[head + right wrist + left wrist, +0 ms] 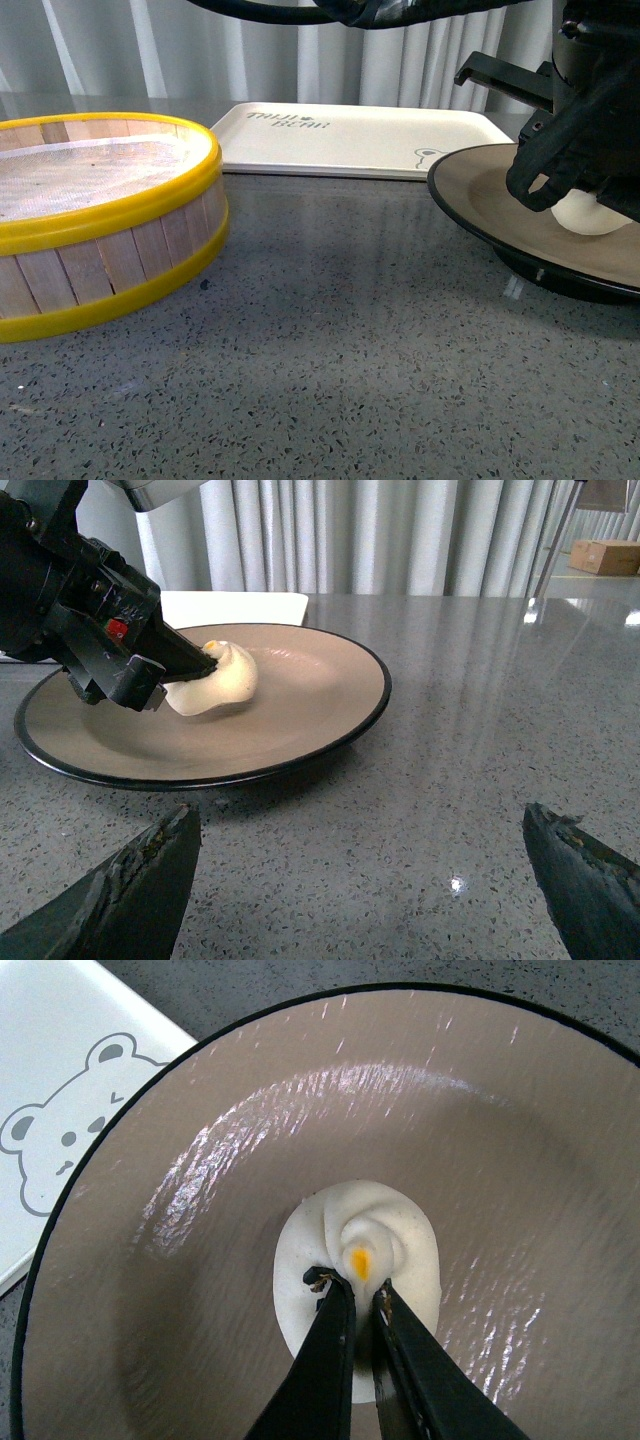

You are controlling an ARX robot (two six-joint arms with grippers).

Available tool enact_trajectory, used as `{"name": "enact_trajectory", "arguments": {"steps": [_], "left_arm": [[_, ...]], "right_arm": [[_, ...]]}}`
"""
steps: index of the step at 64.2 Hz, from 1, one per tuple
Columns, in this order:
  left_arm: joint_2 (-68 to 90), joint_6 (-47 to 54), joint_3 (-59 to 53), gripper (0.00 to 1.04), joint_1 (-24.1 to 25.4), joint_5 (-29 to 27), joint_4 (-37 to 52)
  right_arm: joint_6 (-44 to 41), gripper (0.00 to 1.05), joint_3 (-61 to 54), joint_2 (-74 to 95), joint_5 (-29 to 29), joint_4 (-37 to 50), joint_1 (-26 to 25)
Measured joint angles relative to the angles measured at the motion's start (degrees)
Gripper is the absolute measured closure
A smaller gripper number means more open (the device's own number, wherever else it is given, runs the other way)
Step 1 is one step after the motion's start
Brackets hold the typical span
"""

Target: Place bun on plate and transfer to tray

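The creamy-white bun (395,1230) with a yellow dot rests on the beige inside of the black-rimmed plate (200,1160). My left gripper (358,1295) is shut on the bun's pleated top, pinching it from above. In the front view the left arm hangs over the plate (480,190) at the right, with the bun (590,213) showing under it. In the right wrist view the bun (225,678) lies on the plate (300,720), tilted under the left gripper (205,660). My right gripper (365,875) is open and empty, low over the table beside the plate.
The cream-white tray (360,140) with grey lettering and a bear drawing lies behind the plate; its bear corner shows in the left wrist view (60,1070). A yellow-rimmed wooden steamer basket (100,220) stands at the left. Grey speckled tabletop lies between them.
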Motion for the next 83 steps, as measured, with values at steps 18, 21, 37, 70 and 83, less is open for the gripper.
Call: {"name": "enact_trajectory", "arguments": {"steps": [18,21,37,70,83], "left_arm": [[0.59,0.0,0.0,1.01,-0.37,-0.09,-0.22],[0.76,0.0,0.0,1.01,-0.44,-0.17,-0.28],[1.03,-0.07,0.11,0.76,-0.59,-0.85,-0.42],[1.07,-0.07,0.7,0.06,-0.57,-0.79,-0.74],[1.05,-0.07,0.87,0.07,-0.44,-0.68,-0.79]], "right_arm": [[0.0,0.08,0.0,0.0,0.0,0.0,0.0],[0.0,0.08,0.0,0.0,0.0,0.0,0.0],[0.0,0.08,0.0,0.0,0.0,0.0,0.0],[0.0,0.08,0.0,0.0,0.0,0.0,0.0],[0.0,0.08,0.0,0.0,0.0,0.0,0.0]]}}
